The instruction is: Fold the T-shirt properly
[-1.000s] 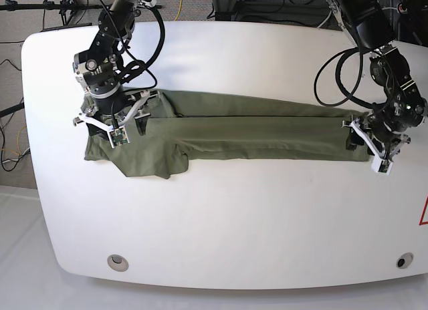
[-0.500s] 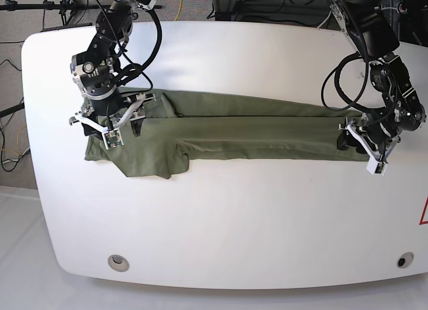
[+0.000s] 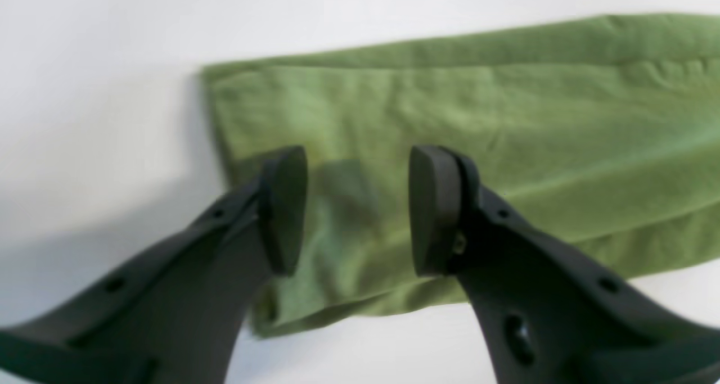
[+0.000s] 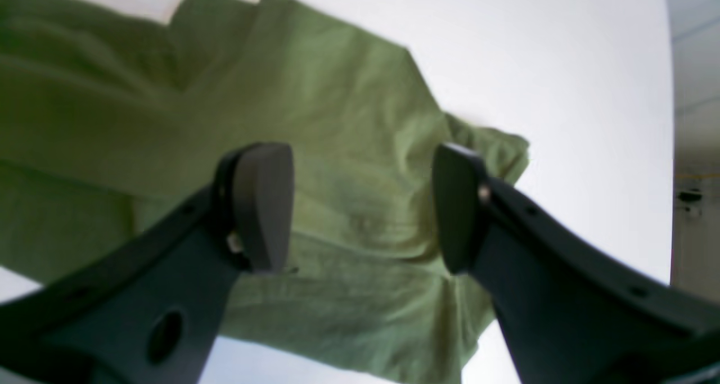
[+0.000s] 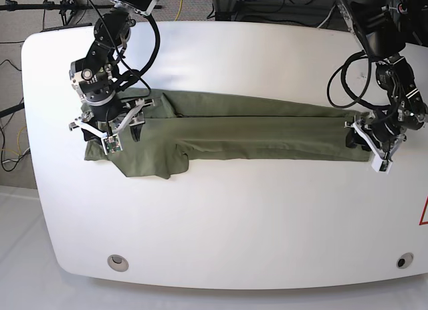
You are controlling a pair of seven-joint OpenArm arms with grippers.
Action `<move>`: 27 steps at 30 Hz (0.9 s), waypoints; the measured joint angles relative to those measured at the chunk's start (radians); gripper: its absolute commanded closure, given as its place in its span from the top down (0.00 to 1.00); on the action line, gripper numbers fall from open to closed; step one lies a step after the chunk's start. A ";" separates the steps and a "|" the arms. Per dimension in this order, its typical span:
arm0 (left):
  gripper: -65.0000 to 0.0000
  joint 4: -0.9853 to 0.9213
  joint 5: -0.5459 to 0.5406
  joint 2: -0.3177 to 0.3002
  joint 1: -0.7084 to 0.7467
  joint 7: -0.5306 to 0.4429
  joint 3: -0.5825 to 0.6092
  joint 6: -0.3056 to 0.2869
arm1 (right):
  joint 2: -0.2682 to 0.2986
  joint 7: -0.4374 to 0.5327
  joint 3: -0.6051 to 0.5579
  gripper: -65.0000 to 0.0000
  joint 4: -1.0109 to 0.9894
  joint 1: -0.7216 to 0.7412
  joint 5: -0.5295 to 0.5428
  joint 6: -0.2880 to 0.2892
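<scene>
The olive-green T-shirt [image 5: 247, 131] lies folded into a long narrow band across the white table [image 5: 221, 216], with a sleeve bulging out at its left end. My left gripper [image 5: 372, 147] hovers open over the band's right end; in the left wrist view [image 3: 357, 209] its jaws stand apart above the shirt's hem corner [image 3: 450, 114]. My right gripper [image 5: 112, 127] hovers open over the left end; in the right wrist view [image 4: 363, 204] the jaws stand apart above rumpled cloth [image 4: 360, 148]. Neither holds cloth.
Two round fittings sit in the table near the front edge, one at the left [image 5: 118, 261] and one at the right [image 5: 402, 261]. Cables and stands lie behind the table's far edge [image 5: 267, 3]. A red mark [image 5: 424, 213] shows at the right edge.
My right gripper has barely moved over the shirt's left end. My left gripper has shifted a little at the right end. The shirt has not moved.
</scene>
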 measured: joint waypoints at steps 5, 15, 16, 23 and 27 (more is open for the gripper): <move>0.58 0.072 0.011 0.008 0.020 -0.016 0.019 0.002 | -0.006 -0.010 0.000 0.57 0.012 0.007 0.024 0.004; 0.53 0.140 -0.007 0.031 0.034 -0.051 0.029 0.000 | -0.005 -0.006 0.000 0.57 0.023 0.009 0.022 0.000; 0.52 0.136 -0.007 0.031 0.035 -0.050 0.029 0.000 | -0.006 -0.007 0.000 0.57 0.023 0.005 0.022 0.000; 0.53 0.106 -0.008 0.035 0.033 -0.049 0.029 0.000 | -0.008 -0.006 -0.002 0.58 0.024 0.000 0.022 0.001; 0.53 0.094 -0.006 0.030 0.021 -0.049 0.025 0.000 | -0.008 -0.010 0.001 0.58 0.029 0.003 0.021 0.000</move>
